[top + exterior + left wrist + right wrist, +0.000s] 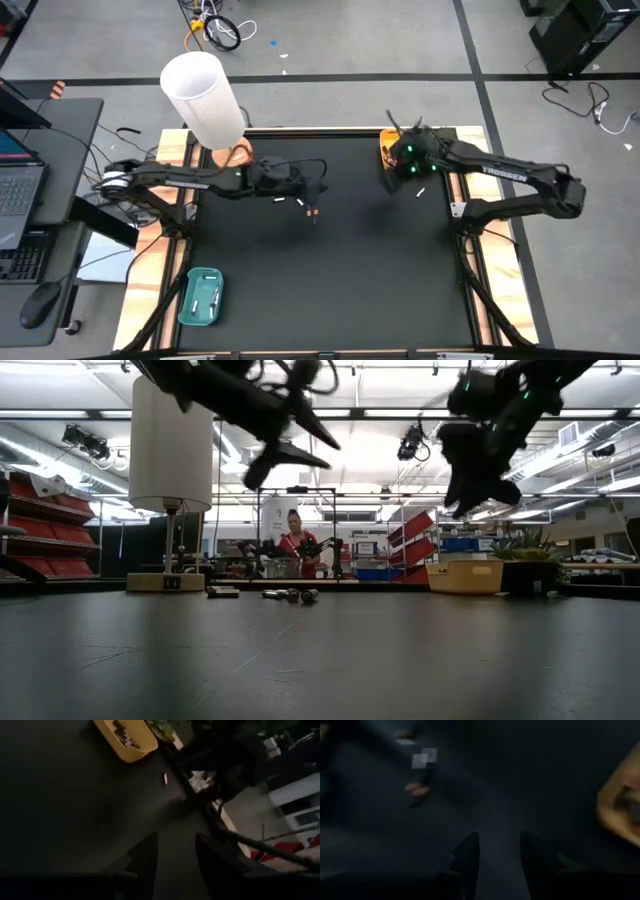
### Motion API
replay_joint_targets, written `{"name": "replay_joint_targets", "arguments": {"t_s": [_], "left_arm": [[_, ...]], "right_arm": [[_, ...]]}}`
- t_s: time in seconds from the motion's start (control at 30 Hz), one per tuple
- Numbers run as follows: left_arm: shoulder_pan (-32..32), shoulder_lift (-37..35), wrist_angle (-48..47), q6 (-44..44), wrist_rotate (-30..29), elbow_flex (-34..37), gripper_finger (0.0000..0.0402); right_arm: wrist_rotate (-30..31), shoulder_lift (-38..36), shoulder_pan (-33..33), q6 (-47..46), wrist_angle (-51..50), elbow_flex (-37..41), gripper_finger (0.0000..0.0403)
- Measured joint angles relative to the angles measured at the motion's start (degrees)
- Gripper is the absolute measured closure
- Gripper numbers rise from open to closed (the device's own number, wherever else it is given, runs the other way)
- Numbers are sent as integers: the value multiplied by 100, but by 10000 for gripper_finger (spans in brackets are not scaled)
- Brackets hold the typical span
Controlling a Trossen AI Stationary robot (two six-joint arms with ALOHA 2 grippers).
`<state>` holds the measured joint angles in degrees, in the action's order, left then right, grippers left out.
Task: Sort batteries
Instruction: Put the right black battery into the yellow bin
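Observation:
On the black table (330, 280) lie a white battery (300, 203) and a dark one with a reddish end (315, 213). My left gripper (318, 190) hangs open just above and beside them, touching nothing. The low view shows the same batteries (290, 595) on the table, well below my left gripper (295, 460). A single white battery (421, 191) lies near the yellow tray (388, 150). My right gripper (398, 172) hovers open beside that tray, with nothing between its fingers (470, 855). The teal tray (202, 297) sits at the near left.
A white lamp (205, 95) stands at the far left corner, and a plant (525, 550) stands beside the yellow tray (465, 575). The table's near half is bare black surface. A person (293, 535) sits in the room far behind the table.

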<state>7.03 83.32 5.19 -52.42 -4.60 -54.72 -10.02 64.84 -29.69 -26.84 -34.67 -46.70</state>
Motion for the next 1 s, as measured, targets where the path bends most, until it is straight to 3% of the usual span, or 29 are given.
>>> {"name": "replay_joint_targets", "arguments": {"t_s": [0.17, 0.33, 0.47, 0.57, 0.73, 0.8, 1.0], "left_arm": [[-36, -682, -1563, 81, 54, -4, 255], [-31, -807, -2724, 32, 318, -2, 255], [-29, -541, -3439, -228, 526, -2, 255], [-31, -323, -3471, -518, 743, -2, 255], [-240, 218, -2466, -1050, 1133, -2, 255], [-349, 491, -2239, -1320, 1051, -93, 255], [-646, 1412, -2872, -1535, 350, -1120, 255]], "right_arm": [[109, -465, 705, -120, -305, -7, 275], [151, -645, 518, 118, -948, -7, 275], [117, -593, 456, 235, -718, -4, 275], [122, -467, 571, 235, -442, -4, 275], [129, -142, 600, 118, 33, -4, 275], [113, -67, 603, 101, 117, -4, 275], [-11, -37, 752, 246, 157, -2, 275]]}}
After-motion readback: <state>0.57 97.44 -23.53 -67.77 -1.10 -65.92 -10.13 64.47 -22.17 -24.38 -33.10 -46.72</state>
